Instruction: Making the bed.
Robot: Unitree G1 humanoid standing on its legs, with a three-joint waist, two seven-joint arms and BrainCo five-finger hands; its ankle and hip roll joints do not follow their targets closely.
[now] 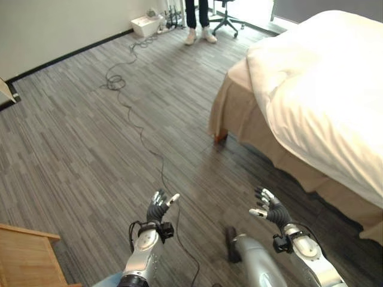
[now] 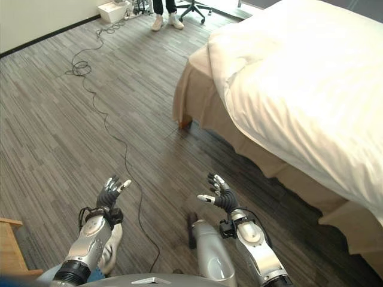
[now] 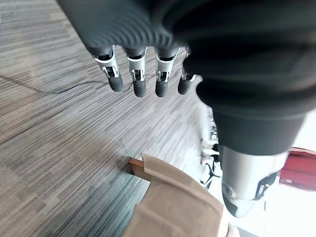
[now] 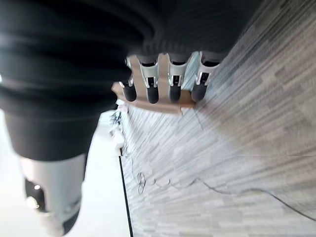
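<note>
1. Left hand (image 1: 159, 209) raised over the grey plank floor (image 1: 72, 137), low and left of centre in the head views, fingers (image 3: 139, 79) loosely bent and spread, grasping nothing.
2. Right hand (image 1: 270, 210) raised level with it on the right side, fingers (image 4: 150, 86) relaxed and slightly curved, thumb apart, also grasping nothing.
3. Both hands well apart from the bed (image 1: 323, 89), which stands ahead and to the right.
4. Bed covered by a white duvet (image 2: 311, 89) that hangs over the near side; edge of the duvet rumpled near the foot corner.
5. Tan bed skirt (image 1: 239, 113) showing below the duvet, stopping short of the floor, with a wooden leg (image 1: 221, 136) visible at the corner.
6. Black cable (image 1: 128, 107) trailing across the floor from the far wall toward the near side.
7. Person's legs (image 1: 197, 18) standing at the far end beside an office chair base (image 1: 227, 21) and a white box (image 1: 146, 25) by the wall.
8. Light wooden furniture corner (image 1: 27, 257) at the lower left.
</note>
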